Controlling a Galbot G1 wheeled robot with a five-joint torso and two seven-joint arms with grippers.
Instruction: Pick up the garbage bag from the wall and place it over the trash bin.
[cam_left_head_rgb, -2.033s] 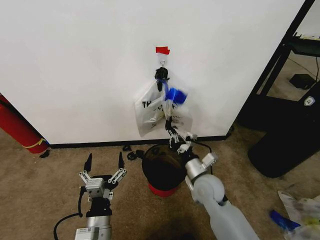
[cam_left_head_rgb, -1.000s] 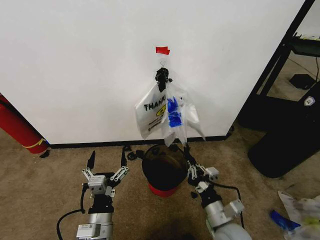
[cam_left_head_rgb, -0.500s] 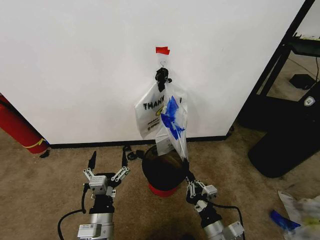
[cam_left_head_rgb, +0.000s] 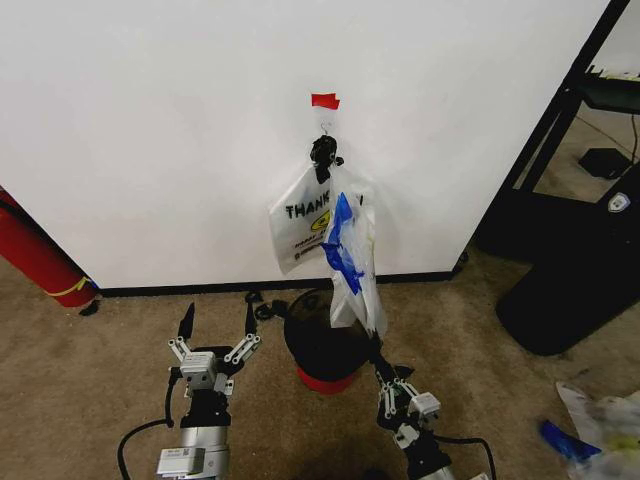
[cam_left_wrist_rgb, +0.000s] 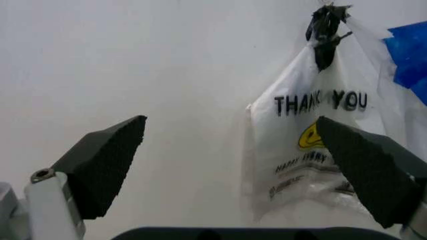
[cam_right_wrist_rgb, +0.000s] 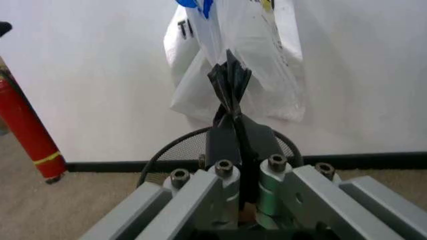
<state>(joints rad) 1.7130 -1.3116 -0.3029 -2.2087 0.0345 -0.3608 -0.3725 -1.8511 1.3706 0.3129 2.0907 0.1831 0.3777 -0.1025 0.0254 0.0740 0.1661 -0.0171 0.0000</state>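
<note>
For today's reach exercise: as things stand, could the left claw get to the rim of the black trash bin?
Probably yes. The left claw hovers open over bare carpet beside the trash bin, with small black things on the floor between them. The right claw, shut on the garbage bag, is at the bin's other side.
</note>
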